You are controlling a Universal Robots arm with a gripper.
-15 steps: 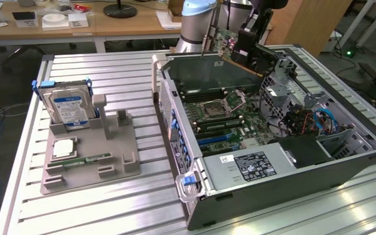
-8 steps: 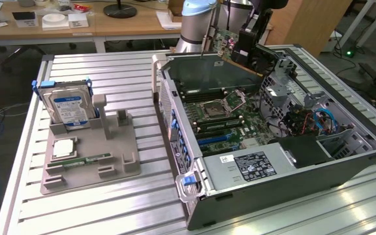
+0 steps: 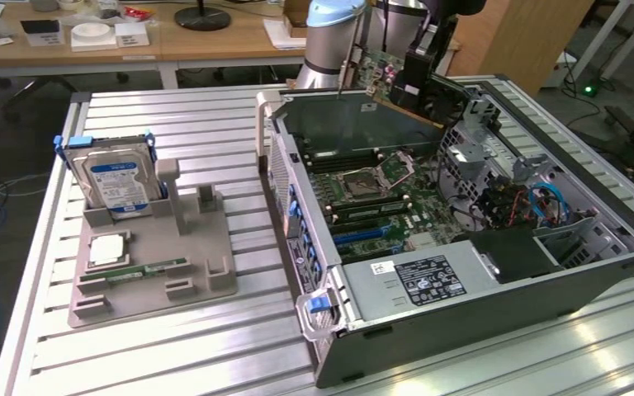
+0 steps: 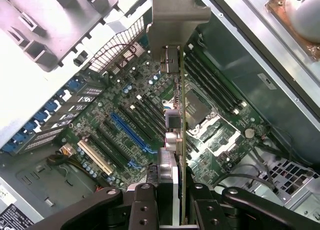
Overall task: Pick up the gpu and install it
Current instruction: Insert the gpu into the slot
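The gpu, a green-and-dark circuit card with a silvery end bracket, hangs in the air above the far end of the open computer case. My gripper is shut on it from above. In the wrist view the gpu appears edge-on, its metal bracket at the far end, and the black fingers of my gripper clamp both faces. Below the card lies the motherboard with its blue slot and black slots beside it. The card hangs apart from the board.
On the exterior view's left a grey holder carries an upright silver hard drive, a flat memory stick and a square chip. The power supply fills the case's near end. Cables crowd the case's right side.
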